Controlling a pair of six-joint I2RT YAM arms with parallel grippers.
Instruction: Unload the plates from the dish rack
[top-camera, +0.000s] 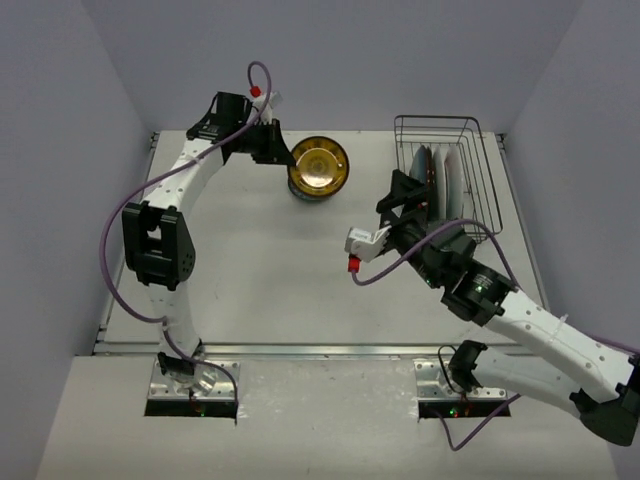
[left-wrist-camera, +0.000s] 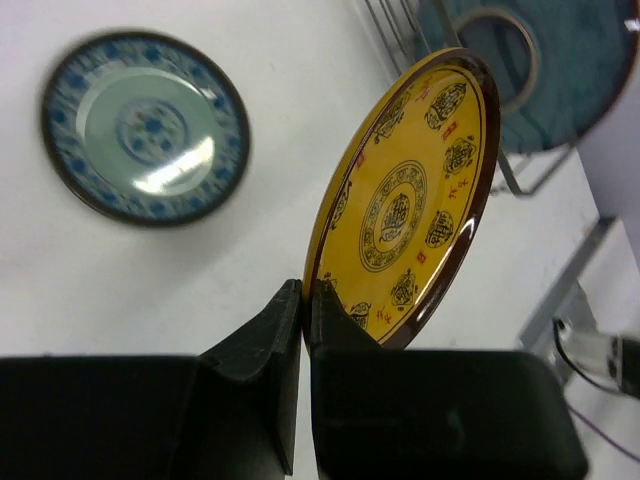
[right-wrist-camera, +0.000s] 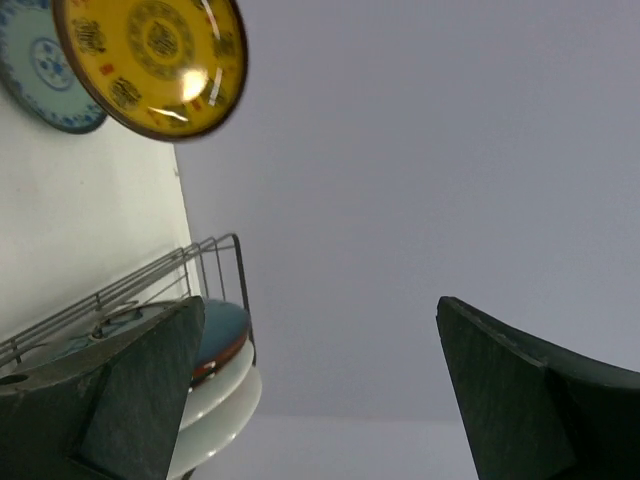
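My left gripper (top-camera: 278, 148) (left-wrist-camera: 305, 296) is shut on the rim of the yellow-orange plate (top-camera: 318, 165) (left-wrist-camera: 410, 200) and holds it tilted above the table. The teal-patterned plate (left-wrist-camera: 145, 125) lies flat on the table beneath and beside it. The dish rack (top-camera: 470, 150) (right-wrist-camera: 150, 272) stands at the back right with a dark teal-blue plate (top-camera: 422, 170) (right-wrist-camera: 222, 325) and white plates (top-camera: 450, 175) (right-wrist-camera: 220, 395) upright in it. My right gripper (top-camera: 408, 196) (right-wrist-camera: 320, 305) is open and empty just left of the rack, beside the teal-blue plate.
Grey walls close in the table on the left, back and right. A white connector with a red tip (top-camera: 358, 245) hangs from the right arm's purple cable. The table's front edge (top-camera: 320, 350) runs just ahead of the arm bases.
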